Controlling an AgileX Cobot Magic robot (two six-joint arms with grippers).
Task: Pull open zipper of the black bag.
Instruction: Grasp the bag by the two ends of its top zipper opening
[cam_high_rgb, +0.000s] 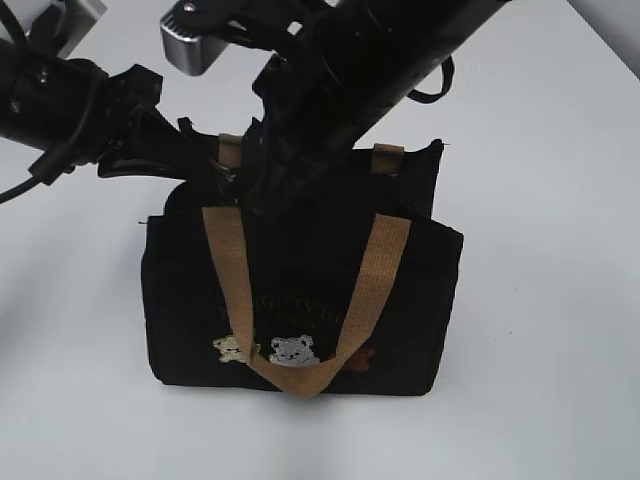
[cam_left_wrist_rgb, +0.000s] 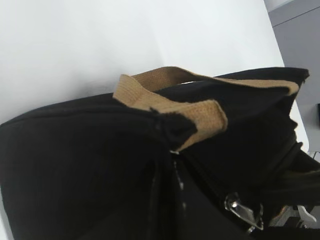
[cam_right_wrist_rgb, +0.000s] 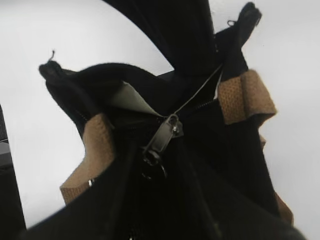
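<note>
The black bag stands upright on the white table, its tan front handle hanging over the embroidered bears. Both arms reach over its top. My left gripper is shut on a black fabric nub at the bag's top edge, beside a tan strap. My right gripper hangs over the left part of the top. In the right wrist view the zipper's metal pull and its ring hang free just in front of the open right gripper. Pale lining shows where the mouth gapes.
White table surrounds the bag on all sides. The table's far edge and a grey floor show in the left wrist view. A silver housing on the arm sits above the bag.
</note>
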